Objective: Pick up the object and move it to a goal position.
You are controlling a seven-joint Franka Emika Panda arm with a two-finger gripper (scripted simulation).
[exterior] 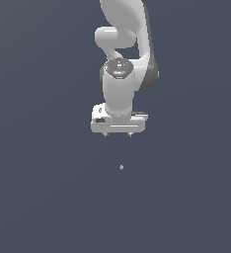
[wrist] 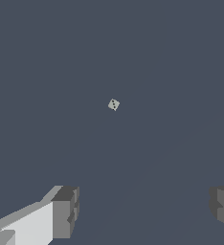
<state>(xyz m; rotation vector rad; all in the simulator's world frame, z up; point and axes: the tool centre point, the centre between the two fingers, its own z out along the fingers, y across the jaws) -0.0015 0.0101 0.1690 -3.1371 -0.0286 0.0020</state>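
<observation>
Gripper [exterior: 117,134] spread wide, holding nothing, hanging above the object [exterior: 121,167]; small pale dotted cube [wrist: 114,104], well apart from fingertips [wrist: 66,210].

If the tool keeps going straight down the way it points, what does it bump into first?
Probably the bare floor. The open tool points down, and the small dotted object lies slightly ahead of its fingers, though depth is unclear.

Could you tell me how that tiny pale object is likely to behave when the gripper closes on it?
The object looks like a small die with dark pips, so it is probably rigid and will likely sit flat rather than roll far. Being far smaller than the open gripper, it seems light and could easily be nudged aside or slip from the fingers if they close off-centre.
</observation>
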